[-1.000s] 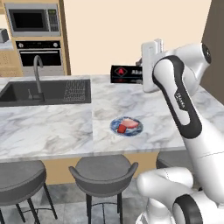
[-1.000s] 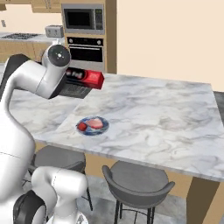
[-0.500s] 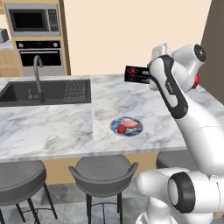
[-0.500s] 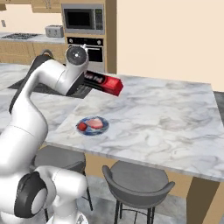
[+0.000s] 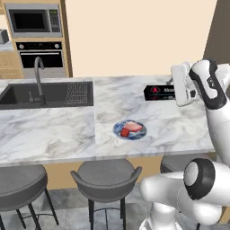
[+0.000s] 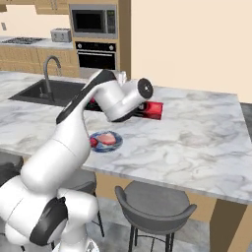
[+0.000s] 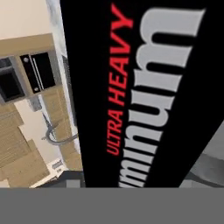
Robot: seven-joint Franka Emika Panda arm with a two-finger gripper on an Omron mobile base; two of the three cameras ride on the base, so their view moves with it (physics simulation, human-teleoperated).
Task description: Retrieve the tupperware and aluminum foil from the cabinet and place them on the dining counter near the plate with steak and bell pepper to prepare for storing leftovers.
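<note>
Dining counter (image 5: 54, 130): plate (image 5: 130, 130) holds steak, pepper; pincer (image 5: 173, 93) clamped on aluminum foil (image 5: 158, 92).

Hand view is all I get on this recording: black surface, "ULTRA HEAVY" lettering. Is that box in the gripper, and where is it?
Observer: Yes. The gripper holds the aluminum foil by one end, over the dining counter.
Operator: Anything near it?
Observer: A plate with steak and a red pepper piece sits on the counter, nearer the stools than the box.
Operator: Is the box down yet?
Observer: Cannot tell; in the right base view its red end is low over the marble, contact unclear.
</note>
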